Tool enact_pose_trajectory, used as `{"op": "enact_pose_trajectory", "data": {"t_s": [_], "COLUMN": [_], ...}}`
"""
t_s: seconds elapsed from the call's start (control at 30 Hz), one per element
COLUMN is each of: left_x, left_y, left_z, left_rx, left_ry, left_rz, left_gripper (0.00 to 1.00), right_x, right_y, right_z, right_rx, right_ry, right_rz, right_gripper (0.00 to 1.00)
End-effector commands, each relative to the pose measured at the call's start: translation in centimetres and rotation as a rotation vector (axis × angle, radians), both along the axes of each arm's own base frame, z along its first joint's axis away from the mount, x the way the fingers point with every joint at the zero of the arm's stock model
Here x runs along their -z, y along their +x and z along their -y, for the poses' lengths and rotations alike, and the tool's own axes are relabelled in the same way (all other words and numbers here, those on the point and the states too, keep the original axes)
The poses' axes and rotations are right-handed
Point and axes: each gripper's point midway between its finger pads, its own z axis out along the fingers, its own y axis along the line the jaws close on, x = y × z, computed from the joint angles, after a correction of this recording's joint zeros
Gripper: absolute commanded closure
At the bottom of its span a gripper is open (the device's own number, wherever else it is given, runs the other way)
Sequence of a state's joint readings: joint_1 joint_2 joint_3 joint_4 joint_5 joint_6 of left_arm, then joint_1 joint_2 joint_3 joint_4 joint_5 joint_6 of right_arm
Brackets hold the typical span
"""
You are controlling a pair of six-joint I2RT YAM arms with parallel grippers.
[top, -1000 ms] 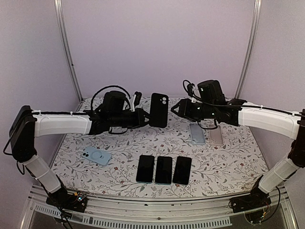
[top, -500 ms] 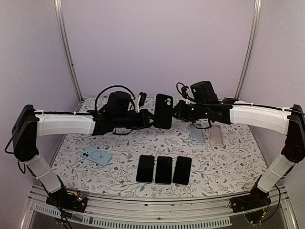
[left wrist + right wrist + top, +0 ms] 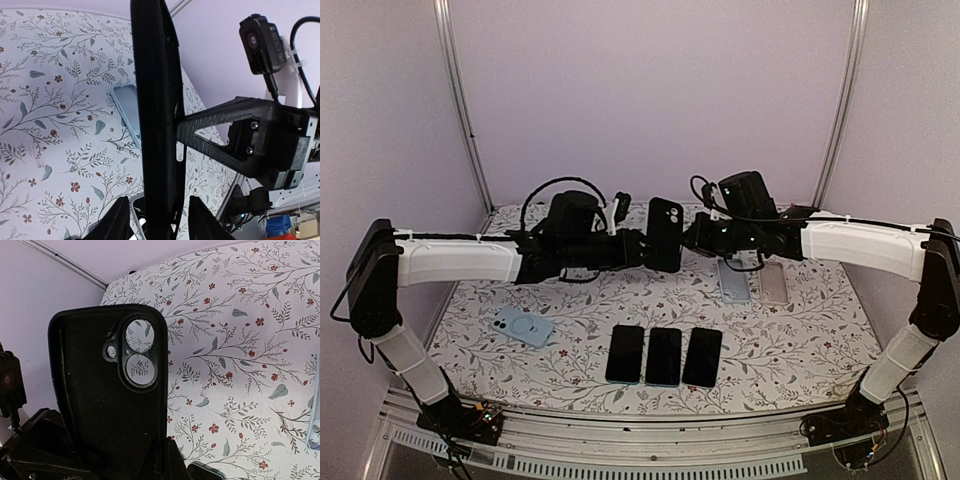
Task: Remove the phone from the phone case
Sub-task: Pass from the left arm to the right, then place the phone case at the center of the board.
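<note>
The right gripper (image 3: 688, 238) pinches the black phone case (image 3: 107, 410), upright over the far middle of the worktop (image 3: 800, 330). The left gripper (image 3: 159, 220) stands spread, its fingers (image 3: 117, 222) either side of the case, not touching. Three dark phones (image 3: 663, 355) lie in a row by the near edge.

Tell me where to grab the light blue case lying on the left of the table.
Pinch the light blue case across its two long edges, coming straight down from above. It lies flat, ring side up, on the table, with bare cloth all round, so only the thin edges offer a hold.
</note>
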State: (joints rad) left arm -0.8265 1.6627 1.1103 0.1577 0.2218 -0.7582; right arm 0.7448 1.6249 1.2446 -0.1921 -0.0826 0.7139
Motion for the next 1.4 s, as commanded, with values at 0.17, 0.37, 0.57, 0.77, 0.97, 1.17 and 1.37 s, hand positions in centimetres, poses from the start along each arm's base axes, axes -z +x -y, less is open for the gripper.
{"op": "enact_pose_trajectory", "data": {"t_s": [0.17,0.37,0.57,0.77,0.97,1.17,1.37], "left_x": [-2.0,-3.7,-5.2,-5.8,-5.9,-5.7,-5.4], "left_y": [0.2,0.7,0.8,0.6,0.1,-0.5,-0.9], "left_z": [-1.2,-3.6,-6.2,-7.8,-8.9,-9.7,-10.4], "left_rx": [-0.062,-0.139,-0.202,-0.226,-0.236,-0.244,-0.25], "left_ry": [-0.001,-0.006,-0.028,-0.039,-0.043,-0.045,-0.04], "left_rz": [0.064,0.109,0.151,0.162,0.158,0.155,0.152], "left_gripper": [0.33,0.23,0.21,0.21,0.21,0.21,0.21], "right_x": [0.6,2.8,5.7,9.0,12.1,14.4,16.2], "right_y": [0.8,1.6,2.6,3.5,4.6,5.5,5.7], "right_z": [1.4,3.5,4.5,4.7,5.3,6.4,7.3], "right_rx": [0.011,0.026,0.021,-0.006,0.0,0.023,0.023], "right_ry": [-0.087,-0.152,-0.219,-0.266,-0.31,-0.361,-0.413], "right_rz": [0.018,-0.02,-0.062,-0.118,-0.171,-0.208,-0.24], "right_gripper": [1.0,1.0,1.0,1.0,1.0,1.0,1.0]}}
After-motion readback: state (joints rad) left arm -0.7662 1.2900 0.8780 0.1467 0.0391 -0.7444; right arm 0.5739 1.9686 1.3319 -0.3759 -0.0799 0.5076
